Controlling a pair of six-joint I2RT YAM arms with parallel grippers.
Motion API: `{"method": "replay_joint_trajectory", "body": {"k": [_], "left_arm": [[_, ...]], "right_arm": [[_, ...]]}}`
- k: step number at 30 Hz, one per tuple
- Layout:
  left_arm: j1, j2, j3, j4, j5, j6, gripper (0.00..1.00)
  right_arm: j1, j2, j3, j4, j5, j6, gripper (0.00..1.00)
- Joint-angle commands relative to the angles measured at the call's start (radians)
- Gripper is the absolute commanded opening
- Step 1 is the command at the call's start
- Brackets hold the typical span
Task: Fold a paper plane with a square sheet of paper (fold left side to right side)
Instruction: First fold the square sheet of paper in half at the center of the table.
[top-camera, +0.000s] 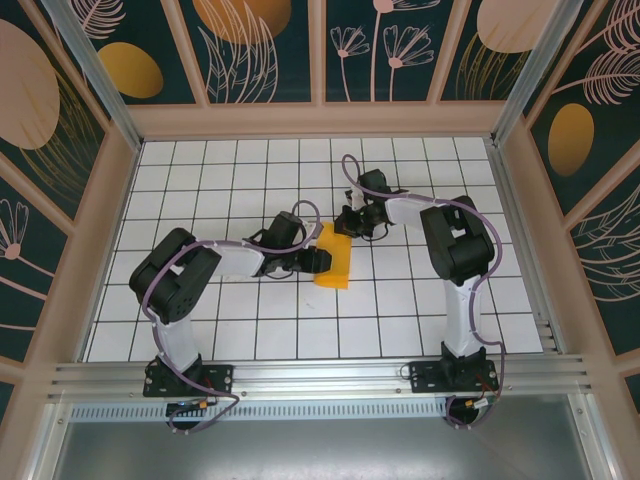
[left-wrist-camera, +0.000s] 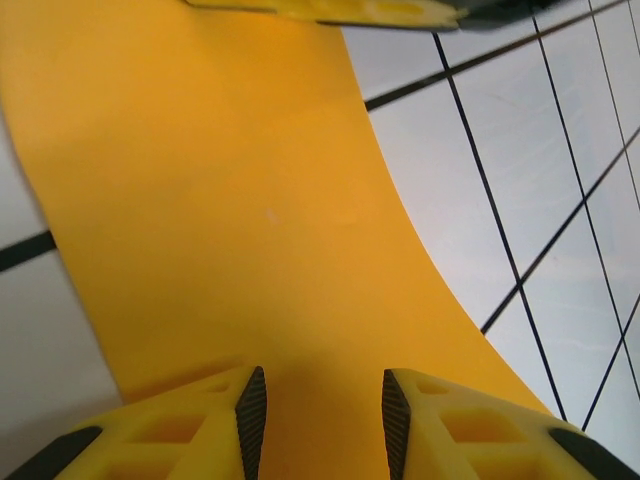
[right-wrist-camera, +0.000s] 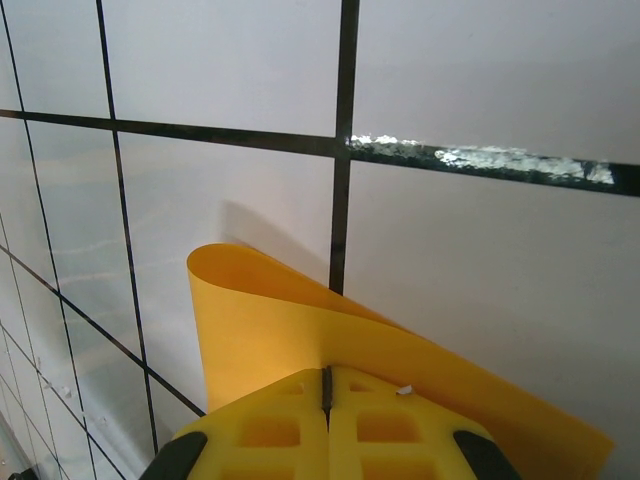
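The square sheet of paper (top-camera: 337, 262) is bright orange and lies bent over on itself in the middle of the white tiled table. My right gripper (top-camera: 347, 222) stands at its far edge. In the right wrist view the right gripper (right-wrist-camera: 326, 385) is shut on the sheet (right-wrist-camera: 260, 320), which curls up into a loop off the tiles. My left gripper (top-camera: 318, 261) is at the sheet's left side. In the left wrist view the left gripper (left-wrist-camera: 323, 410) is open, its fingertips (left-wrist-camera: 251, 408) spread over the curved sheet (left-wrist-camera: 220, 200), pinching nothing.
The white grid table (top-camera: 240, 180) is bounded by a wooden frame with patterned walls (top-camera: 265, 45). An aluminium rail (top-camera: 320, 375) runs along the near edge, where both arm bases are bolted. The two arms meet close together over the sheet.
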Motion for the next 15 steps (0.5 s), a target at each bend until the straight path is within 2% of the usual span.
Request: {"method": "replay_joint_trajectory", "body": {"k": [1,15], "left_arm": [[-0.028,-0.001,-0.037,-0.104,0.064,0.038,0.39],[-0.061,-0.001,-0.044,-0.135,0.099,0.080,0.39]], "right_arm": [[0.015,0.084,-0.013,-0.076,0.104,-0.011,0.00],[0.017,0.090,-0.009,-0.080,0.109,-0.013,0.00]]}}
